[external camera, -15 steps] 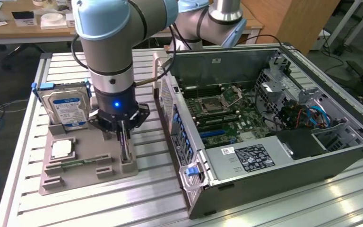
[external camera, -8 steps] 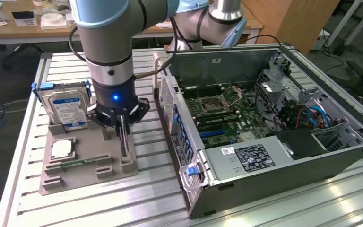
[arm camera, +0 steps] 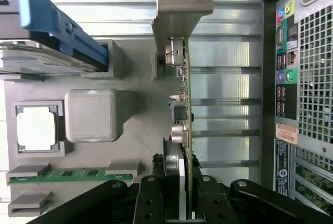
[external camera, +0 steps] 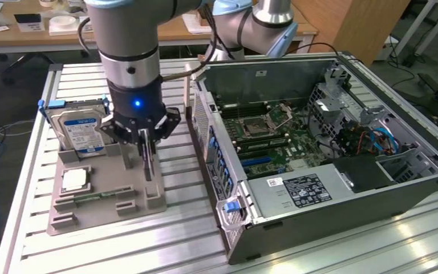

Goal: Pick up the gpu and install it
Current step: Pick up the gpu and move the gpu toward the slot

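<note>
The gpu (external camera: 149,164) is lifted out of its slot in the grey parts holder (external camera: 101,202), at the side nearest the computer case. In the wrist view the gpu (arm camera: 183,91) is edge-on: a thin green board with connectors and a pale metal end bracket (arm camera: 179,5). My gripper (external camera: 145,145) points straight down over it. The black fingers (arm camera: 152,195) sit on either side of the card, and my gripper (arm camera: 179,181) is shut on it.
A blue-labelled hard drive (external camera: 80,128) stands at the holder's far end, with a silver CPU chip (external camera: 74,181) and a green memory stick (arm camera: 73,173) lying in their recesses. The open computer case (external camera: 356,211) lies at the exterior view's right, motherboard (external camera: 272,142) exposed.
</note>
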Motion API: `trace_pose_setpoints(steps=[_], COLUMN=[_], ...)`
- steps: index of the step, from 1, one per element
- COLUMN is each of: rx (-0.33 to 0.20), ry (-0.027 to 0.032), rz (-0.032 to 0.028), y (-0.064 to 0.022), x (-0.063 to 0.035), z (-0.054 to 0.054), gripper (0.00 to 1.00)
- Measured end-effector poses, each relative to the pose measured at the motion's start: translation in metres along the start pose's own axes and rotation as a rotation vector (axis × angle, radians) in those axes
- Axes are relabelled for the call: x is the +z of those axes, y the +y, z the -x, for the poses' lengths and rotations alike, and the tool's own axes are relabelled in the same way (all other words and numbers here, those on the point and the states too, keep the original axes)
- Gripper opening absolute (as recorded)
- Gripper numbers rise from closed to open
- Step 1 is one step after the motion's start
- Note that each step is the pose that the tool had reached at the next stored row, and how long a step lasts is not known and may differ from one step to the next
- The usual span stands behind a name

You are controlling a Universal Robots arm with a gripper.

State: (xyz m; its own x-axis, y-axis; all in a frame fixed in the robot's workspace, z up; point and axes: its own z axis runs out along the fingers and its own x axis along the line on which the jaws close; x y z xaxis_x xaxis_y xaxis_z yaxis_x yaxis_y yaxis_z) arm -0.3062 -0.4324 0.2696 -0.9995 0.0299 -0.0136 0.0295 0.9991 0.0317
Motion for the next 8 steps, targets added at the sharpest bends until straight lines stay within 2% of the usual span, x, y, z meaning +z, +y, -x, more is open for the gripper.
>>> trace_pose_setpoints(steps=[8], rx=[0.000], ry=[0.0001], rz=[0.0000], y=[0.0011], x=[-0.0345], z=[0.000], gripper=[0.28])
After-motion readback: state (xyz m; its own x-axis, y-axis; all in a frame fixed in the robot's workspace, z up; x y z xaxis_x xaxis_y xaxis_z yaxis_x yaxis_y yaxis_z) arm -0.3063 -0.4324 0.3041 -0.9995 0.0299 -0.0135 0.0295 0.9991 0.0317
